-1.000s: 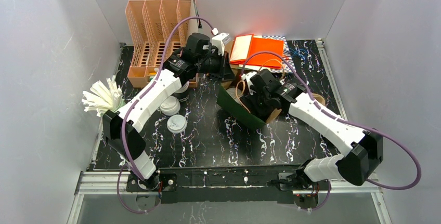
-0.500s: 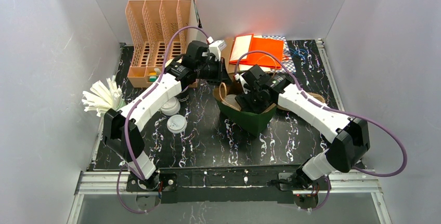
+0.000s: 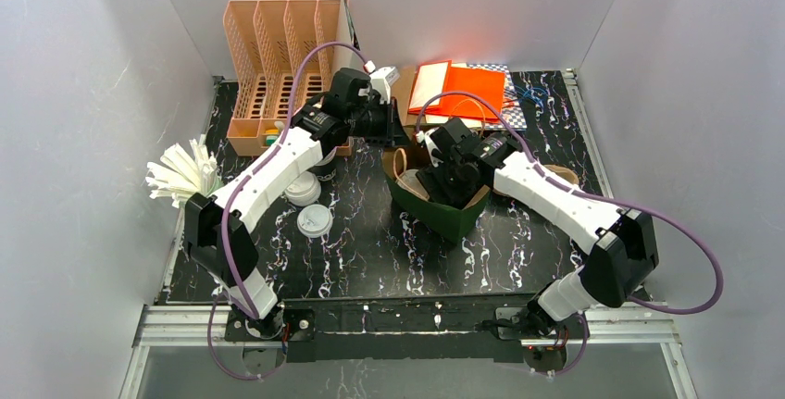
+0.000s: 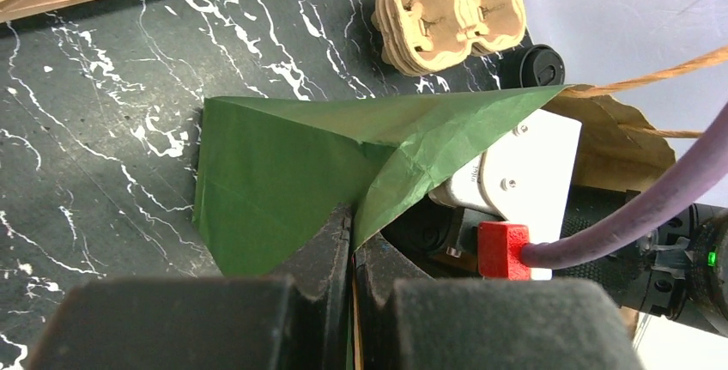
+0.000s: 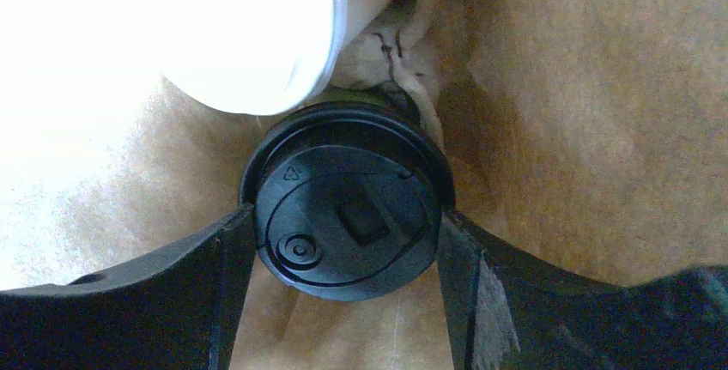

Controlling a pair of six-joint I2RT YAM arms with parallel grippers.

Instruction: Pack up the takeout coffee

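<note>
The left jaws pinch an edge of the green bag (image 4: 283, 172), apparently holding its mouth open, while the right jaws clamp the black-lidded coffee cup (image 5: 348, 226) inside it.

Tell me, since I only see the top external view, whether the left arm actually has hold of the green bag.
Observer: Yes. The left wrist view shows the left fingers pinched shut on the green bag at its rim.
Operator: What is the right arm holding inside?
Observer: The right wrist view shows the right fingers pressed against both sides of a round black lid.
Operator: Anything else in the bag?
Observer: A white cup, overexposed, shows just beyond that lid, against the brown lining.
</note>
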